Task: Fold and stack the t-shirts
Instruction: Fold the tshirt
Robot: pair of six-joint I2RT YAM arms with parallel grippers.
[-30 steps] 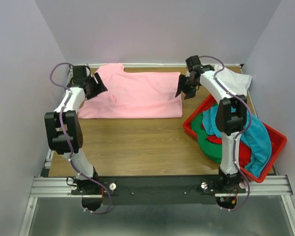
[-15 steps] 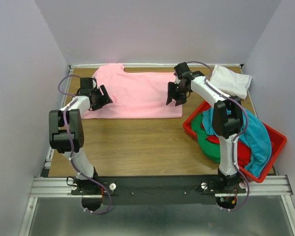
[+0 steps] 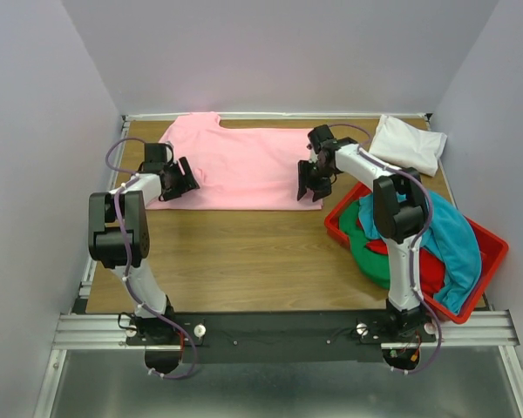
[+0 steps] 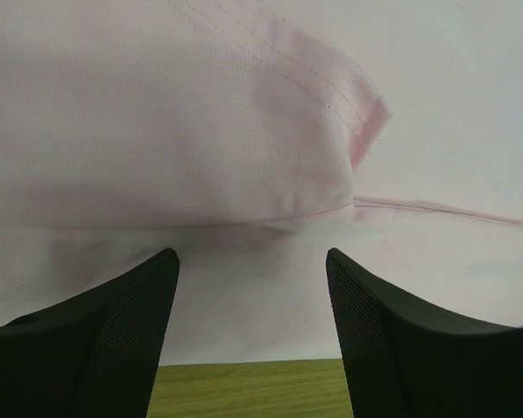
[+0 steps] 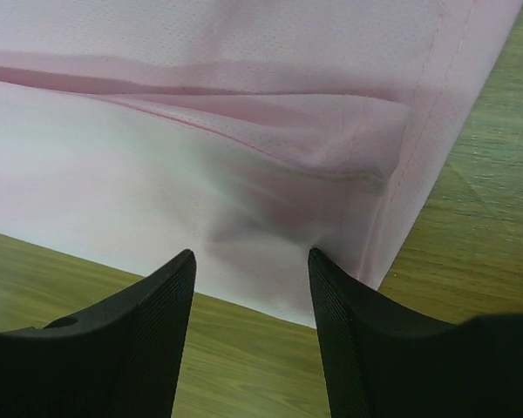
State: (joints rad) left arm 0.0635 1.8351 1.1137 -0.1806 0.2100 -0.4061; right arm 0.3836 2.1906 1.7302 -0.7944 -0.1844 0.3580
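Observation:
A light pink t-shirt (image 3: 240,165) lies flat across the far middle of the wooden table. My left gripper (image 3: 188,181) hangs open and empty over its near left edge; in the left wrist view the pink cloth (image 4: 244,131) fills the space past the spread fingers (image 4: 113,340). My right gripper (image 3: 307,185) hangs open and empty over the shirt's near right corner (image 5: 392,183). A folded white t-shirt (image 3: 408,144) lies at the far right. Teal (image 3: 458,248), green (image 3: 370,252) and red (image 3: 429,272) shirts are piled in a bin.
A rigid red plastic bin (image 3: 492,252) stands at the right side of the table and holds the crumpled shirts. Grey walls close in the table on the left, back and right. Bare wood (image 3: 244,252) lies between the pink shirt and the arm bases.
Both grippers have moved from the shirt's left and right sides toward me and inward, and now hang low over its near edge. The pink shirt has not moved.

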